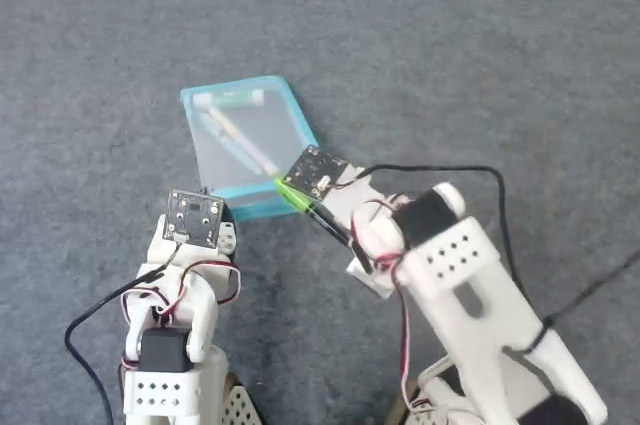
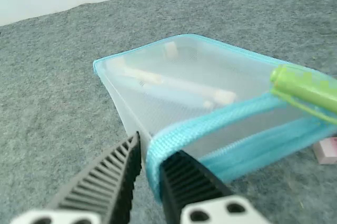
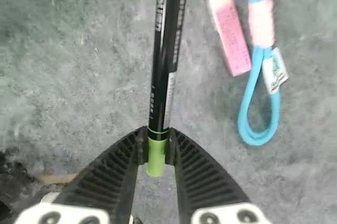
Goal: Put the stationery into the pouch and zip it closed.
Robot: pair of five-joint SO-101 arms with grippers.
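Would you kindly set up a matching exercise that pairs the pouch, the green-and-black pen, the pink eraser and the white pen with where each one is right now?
Things:
1. pouch
2. green-and-black pen
3. pink eraser
4. white pen

Places:
A. inside the pouch
B. lying loose on the grey mat
C. clamped in the right gripper
D. blue edge pinched by the left gripper

Pairs: 1-D, 2-C, 3-B, 4-A

Matt translucent plastic pouch [image 2: 179,95] edged in woven cloth, glossy plastic pen [image 3: 164,66], fuzzy carpet [image 1: 500,65].
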